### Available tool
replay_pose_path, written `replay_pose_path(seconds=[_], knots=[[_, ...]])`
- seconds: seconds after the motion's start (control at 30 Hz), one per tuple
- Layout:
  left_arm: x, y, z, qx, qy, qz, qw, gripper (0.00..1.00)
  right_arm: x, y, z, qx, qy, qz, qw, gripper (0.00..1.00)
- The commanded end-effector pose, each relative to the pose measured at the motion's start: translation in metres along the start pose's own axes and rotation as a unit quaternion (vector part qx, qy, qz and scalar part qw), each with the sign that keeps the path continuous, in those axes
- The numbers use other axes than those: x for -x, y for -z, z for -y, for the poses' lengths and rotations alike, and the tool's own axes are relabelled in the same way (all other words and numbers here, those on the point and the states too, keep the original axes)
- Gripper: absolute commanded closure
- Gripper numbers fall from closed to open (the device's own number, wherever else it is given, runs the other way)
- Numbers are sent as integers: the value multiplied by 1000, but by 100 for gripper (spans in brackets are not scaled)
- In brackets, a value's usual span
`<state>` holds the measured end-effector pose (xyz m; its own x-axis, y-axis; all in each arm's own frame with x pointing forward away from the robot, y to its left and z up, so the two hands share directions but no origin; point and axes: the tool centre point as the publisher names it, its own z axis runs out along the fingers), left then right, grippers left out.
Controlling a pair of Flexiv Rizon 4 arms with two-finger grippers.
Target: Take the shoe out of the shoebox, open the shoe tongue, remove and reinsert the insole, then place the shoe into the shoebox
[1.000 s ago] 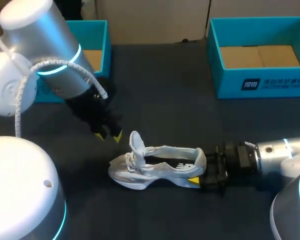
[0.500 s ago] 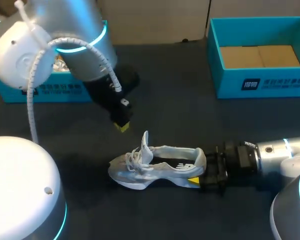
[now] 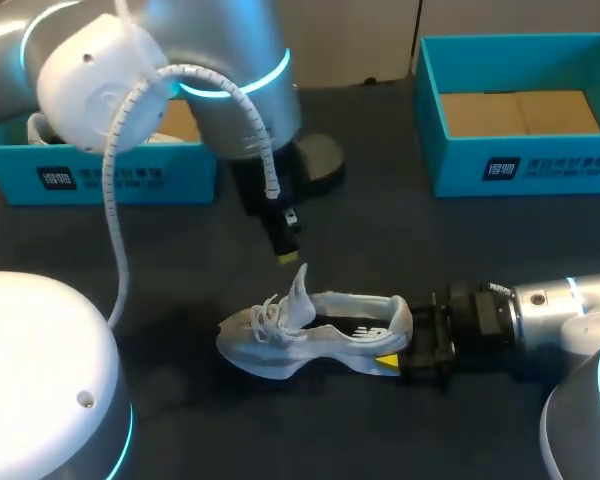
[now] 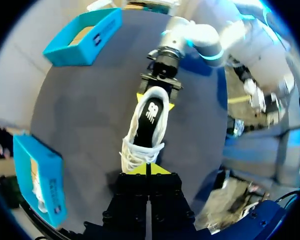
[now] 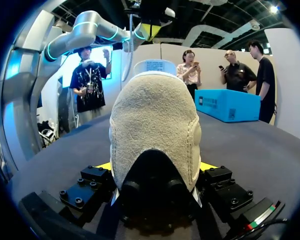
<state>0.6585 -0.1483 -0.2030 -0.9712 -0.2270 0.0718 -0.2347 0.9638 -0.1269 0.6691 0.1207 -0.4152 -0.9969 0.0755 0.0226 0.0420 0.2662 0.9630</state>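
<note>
Well back and left of the shoe (image 3: 310, 338) sits a teal shoebox (image 3: 130, 178); our left gripper (image 3: 286, 255) hangs just over the shoe's upright tongue (image 3: 300, 290), fingers pressed together, contact with it unclear. The shoe sits sole-down on the table (image 3: 380, 240), outside both boxes, toe pointing left. Our right gripper (image 3: 395, 342) clamps the shoe's heel from both sides, and a second teal shoebox (image 3: 520, 165) stands well back and right of the shoe.

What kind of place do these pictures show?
Probably a robot test bench: a dark table, a left shoebox and right shoebox at its far side, and a shoe held by the heel between the right gripper's fingers.
</note>
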Motion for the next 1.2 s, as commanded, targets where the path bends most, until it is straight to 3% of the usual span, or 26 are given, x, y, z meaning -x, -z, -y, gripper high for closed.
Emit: replay_pose_path(seconds=[0.03,0.23,0.3,0.53,0.87,1.2], knots=[[1,1,5,22,-2,0,1000,100,-1,0,-1,-2,0,0,1000,100],[1,1,5,22,-2,0,1000,100,-1,0,-1,-2,0,0,1000,100],[2,-1,11,5,-11,31,999,100,-1,0,-1,-2,0,0,1000,100],[5,-13,43,-4,-71,25,997,100,-1,0,-1,-2,0,0,1000,100],[6,-54,76,18,-155,0,988,100,-1,0,-1,-2,0,0,1000,100],[-1,-90,78,27,-193,-16,981,100,-1,0,-1,-2,0,0,1000,100]])
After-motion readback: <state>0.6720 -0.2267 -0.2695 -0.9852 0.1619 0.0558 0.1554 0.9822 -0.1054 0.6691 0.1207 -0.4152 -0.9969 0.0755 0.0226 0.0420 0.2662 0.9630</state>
